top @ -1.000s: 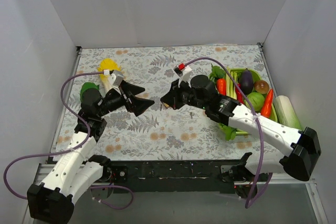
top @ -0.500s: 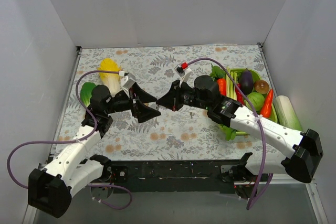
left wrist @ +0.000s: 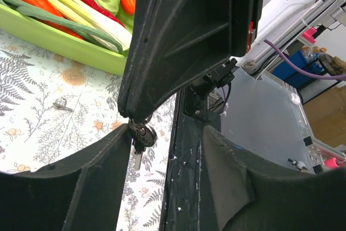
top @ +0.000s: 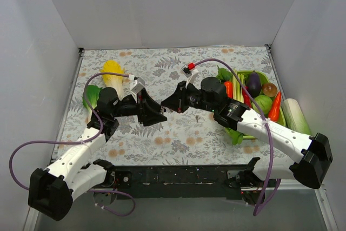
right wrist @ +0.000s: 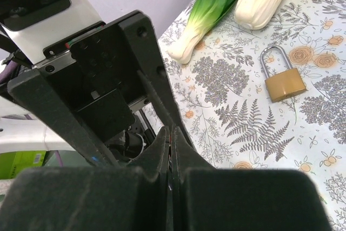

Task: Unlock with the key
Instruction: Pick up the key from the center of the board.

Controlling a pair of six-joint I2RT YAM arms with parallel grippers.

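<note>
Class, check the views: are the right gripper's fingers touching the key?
Touching. The left wrist view shows it: the key's top disappears between the tips of the right gripper's shut fingers, and it hangs there above the cloth.

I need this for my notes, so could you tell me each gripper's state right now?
Left gripper: open, gripping nothing.
Right gripper: closed on the key.

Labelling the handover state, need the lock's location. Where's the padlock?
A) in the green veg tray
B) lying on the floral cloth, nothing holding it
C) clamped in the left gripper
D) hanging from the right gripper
B: the right wrist view shows the padlock lying flat on the tablecloth, with no fingers on it.
</note>
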